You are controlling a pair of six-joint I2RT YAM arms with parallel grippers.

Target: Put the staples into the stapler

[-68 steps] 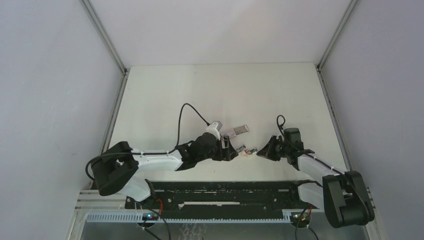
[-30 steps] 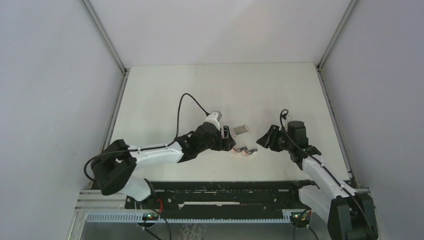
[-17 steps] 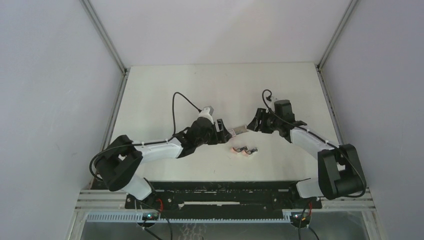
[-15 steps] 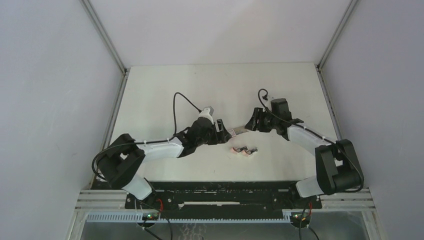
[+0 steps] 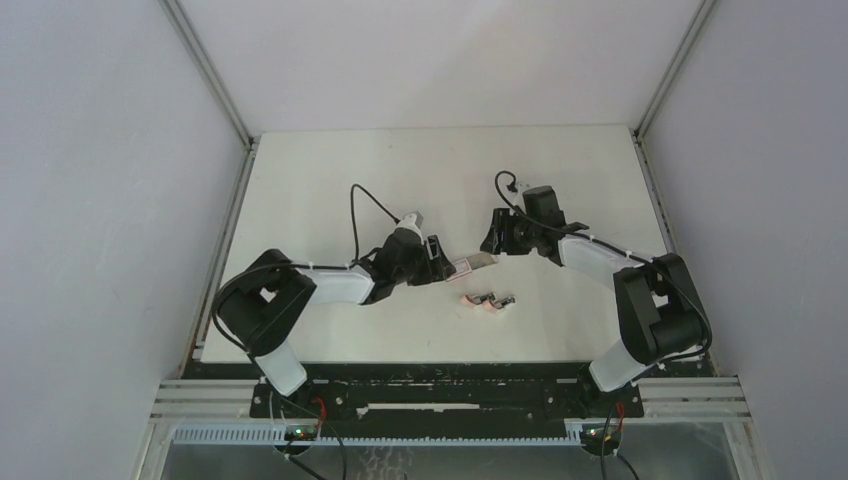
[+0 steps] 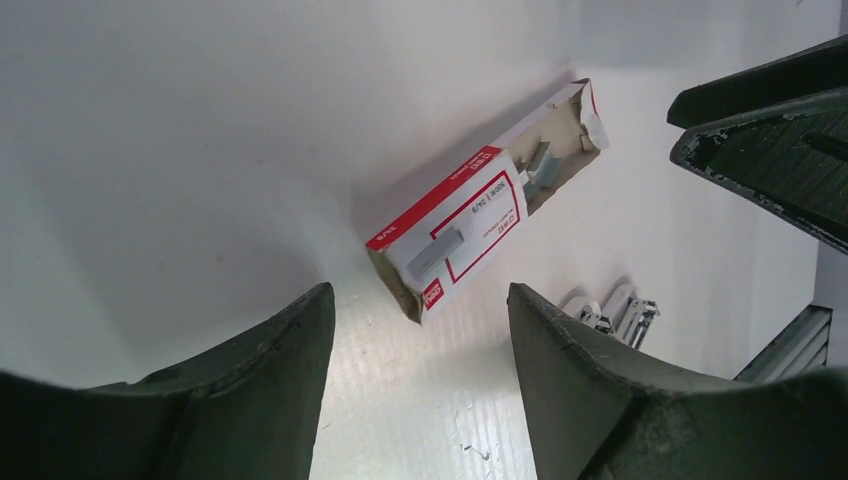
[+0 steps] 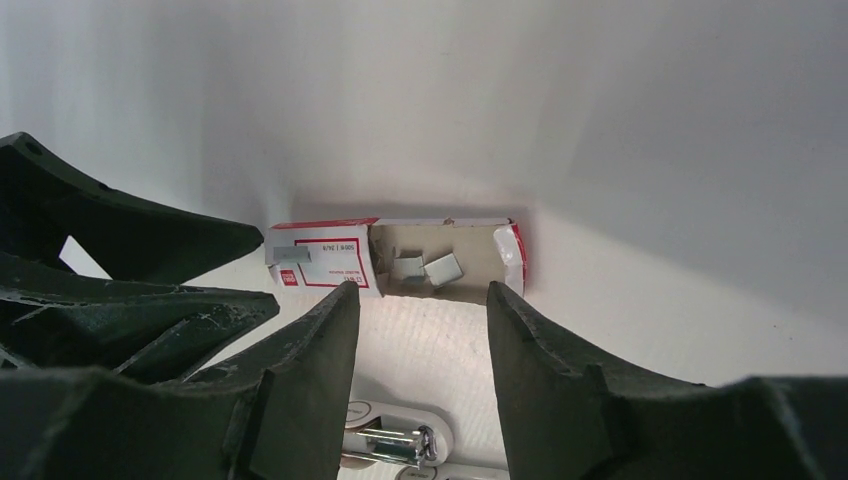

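Right wrist: right claw [image 7: 420,300] and left claw [image 6: 416,302] apart, empty, over open box [image 7: 320,258]; staples [image 7: 432,268] exposed. Fetch step; next, pinch one strip.

The clearest print is on the small box [image 6: 470,225] at the centre of the left wrist view. It has a white label with a red frame, a red square mark at one corner, and dark lines of text too small to read.
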